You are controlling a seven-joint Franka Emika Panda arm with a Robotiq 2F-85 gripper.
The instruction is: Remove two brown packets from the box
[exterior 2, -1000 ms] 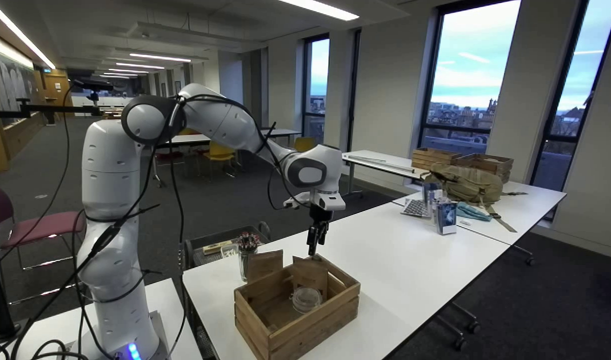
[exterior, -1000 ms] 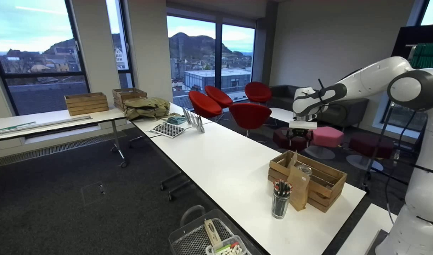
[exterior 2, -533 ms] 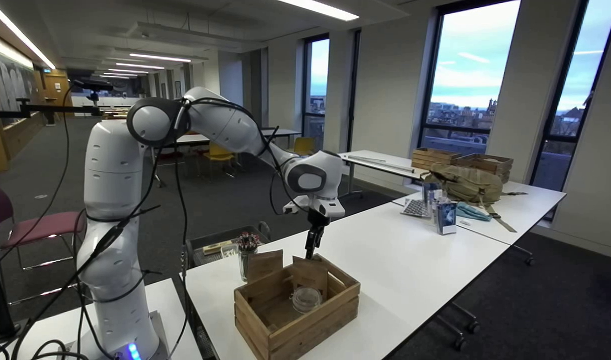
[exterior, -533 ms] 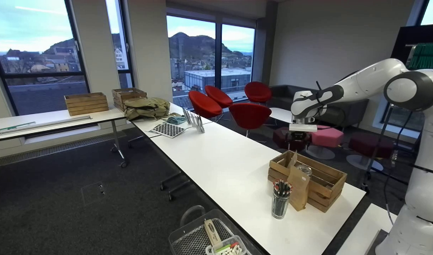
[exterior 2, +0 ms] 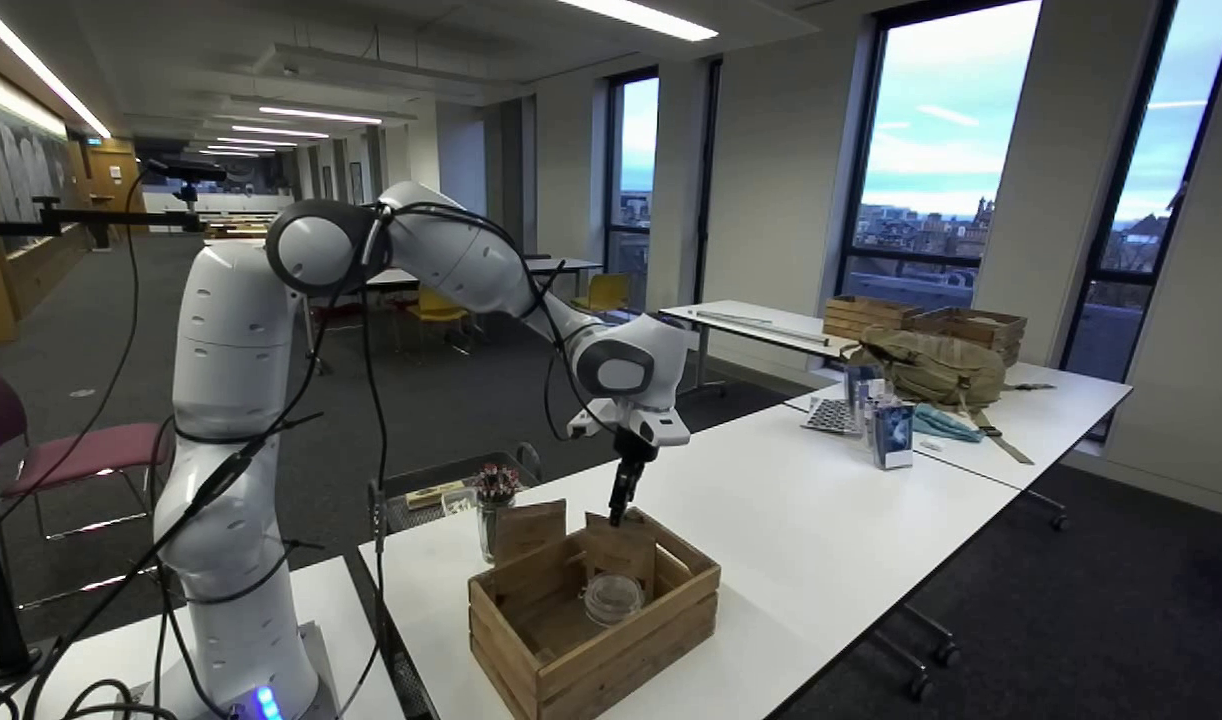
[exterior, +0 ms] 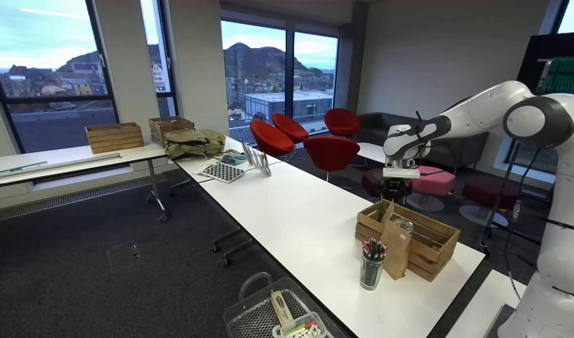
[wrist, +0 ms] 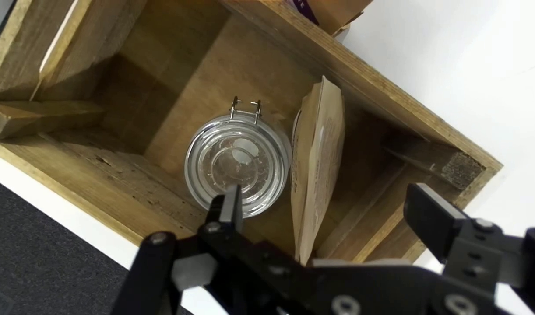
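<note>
The box is a slatted wooden crate (exterior: pixel 425 264) on the white table, also in an exterior view (exterior 2: pixel 631 665) and the wrist view (wrist: pixel 407 103). One brown packet (exterior 2: pixel 611 548) stands upright inside, beside a glass jar; in the wrist view (wrist: pixel 318 166) it shows edge-on with two layers. I cannot tell if that is one packet or two. Another brown packet (exterior: pixel 396 249) stands outside against the crate's long side, also seen in an exterior view (exterior 2: pixel 529 530). My gripper (wrist: pixel 326 199) is open and empty above the crate, its fingers on either side of the inside packet, apart from it.
The clip-lid glass jar (wrist: pixel 237 166) is close beside the inside packet. A glass of pencils (exterior: pixel 371 272) stands by the outside packet. A black mesh cart (exterior: pixel 249 321) is beside the table. Picture stands (exterior 2: pixel 891 435) and a backpack (exterior 2: pixel 926 365) are farther along the table.
The arm has come down and my gripper is lower, nearer the top of the packet in the crate. The crate, packets and jar have not moved.
</note>
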